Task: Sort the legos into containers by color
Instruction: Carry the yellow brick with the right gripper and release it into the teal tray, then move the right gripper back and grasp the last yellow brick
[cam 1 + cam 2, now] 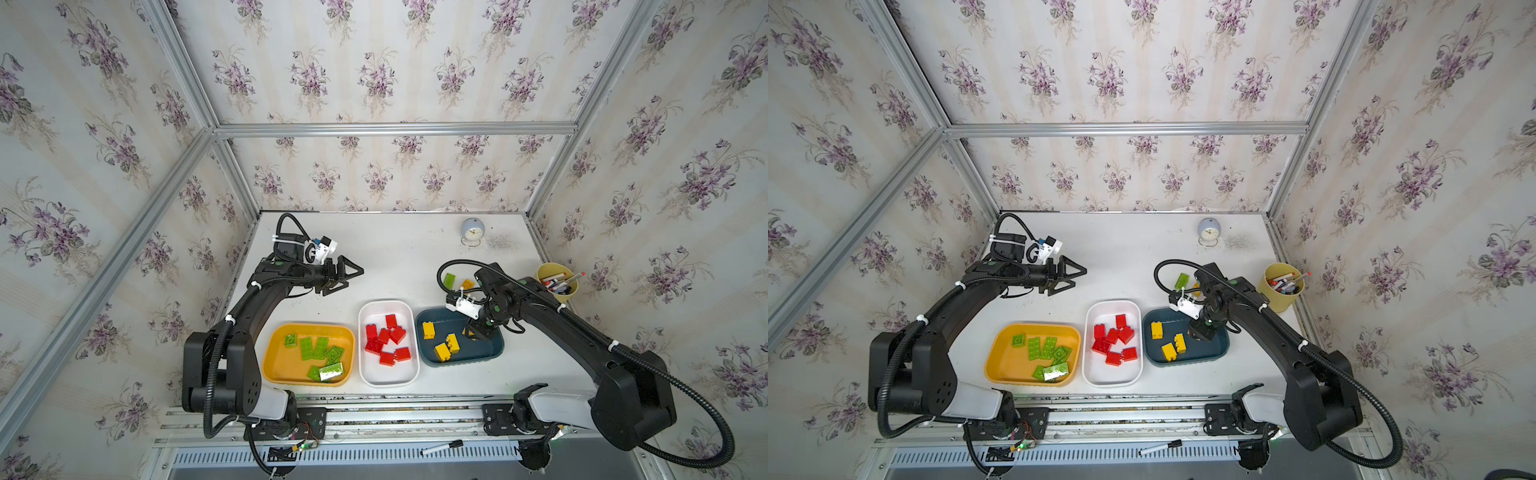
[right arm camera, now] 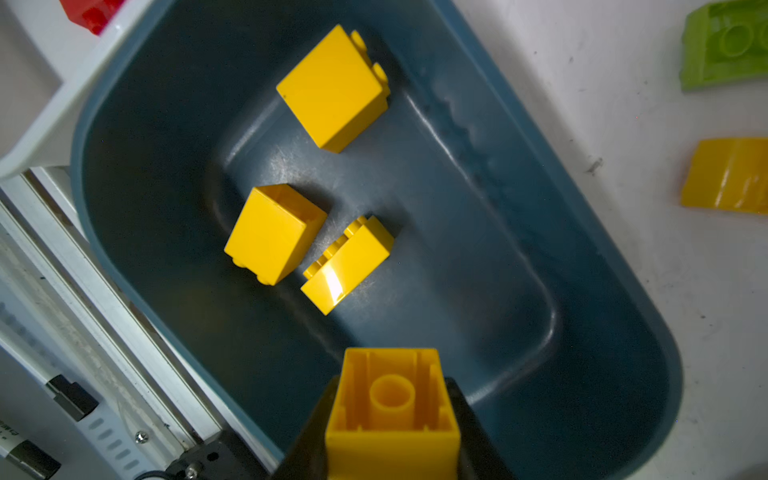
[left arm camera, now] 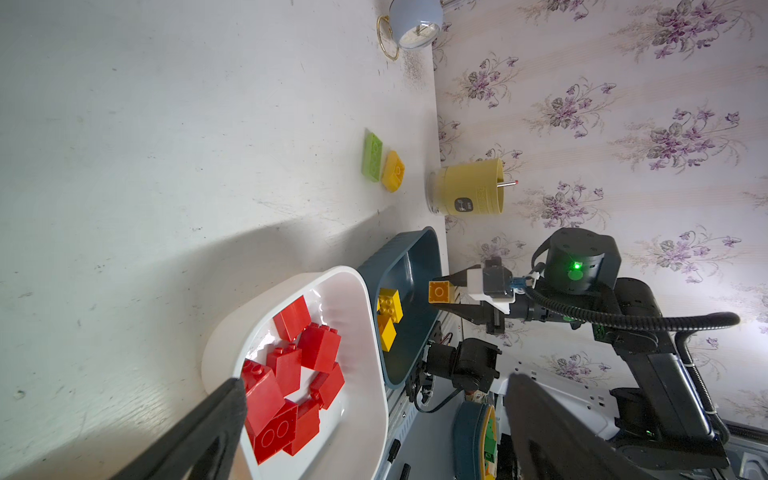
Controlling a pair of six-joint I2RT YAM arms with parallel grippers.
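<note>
The right gripper (image 3: 446, 293) has its two jaws pressed on a small square yellow brick (image 2: 392, 399). The brick hangs right over the dark teal tray (image 2: 602, 374), at the end nearest the right arm. The tray floor straight under it is bare. The brick is square, so it has no long side to line up. Three yellow bricks (image 2: 332, 87) lie further along in the tray, well apart from the held one. The next move is likely just to let go, and the brick should land on the bare part.

The left gripper (image 1: 351, 276) hangs wide open and empty over the white table (image 1: 395, 249), behind the trays and far from this job.

Green bricks (image 1: 320, 347) lie in the orange-yellow tray (image 1: 278, 365), and red bricks (image 1: 384, 336) lie in the white tray (image 1: 388, 376). A loose green brick (image 1: 449, 279) and a loose yellow brick (image 1: 467, 284) sit just beside each other on the table behind the teal tray, closer to the right arm. A pen cup (image 1: 571, 296) stands near them, and flowered walls close in the sides.
</note>
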